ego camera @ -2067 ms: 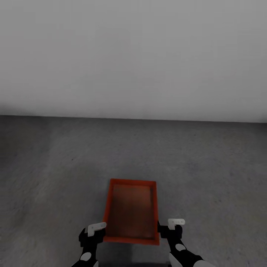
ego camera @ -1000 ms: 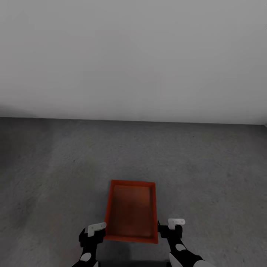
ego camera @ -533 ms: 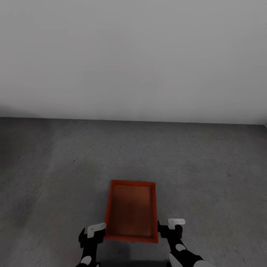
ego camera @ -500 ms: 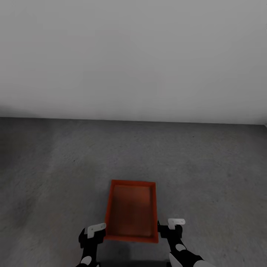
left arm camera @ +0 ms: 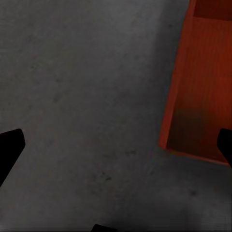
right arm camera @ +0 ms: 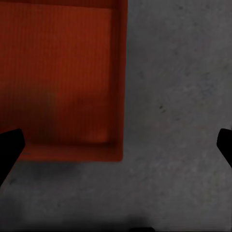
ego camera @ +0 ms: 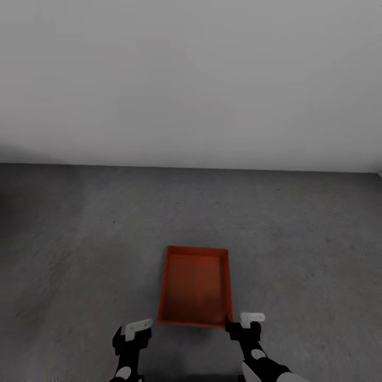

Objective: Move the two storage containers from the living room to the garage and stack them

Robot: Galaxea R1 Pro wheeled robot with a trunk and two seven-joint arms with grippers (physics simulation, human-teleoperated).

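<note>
Head camera looks down over floor (ego camera: 79, 254) toward wall (ego camera: 191, 79); both wrist cameras face down, sharing the orange container (ego camera: 195, 285)

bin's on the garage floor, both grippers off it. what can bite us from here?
1. The right gripper sits close to the container's near corner; withdrawing carelessly might nudge it.
2. The container lies slightly skewed on the floor, so stacking the second one may need realignment.
3. The left gripper hangs low beside it; driving off could clip the container.
</note>
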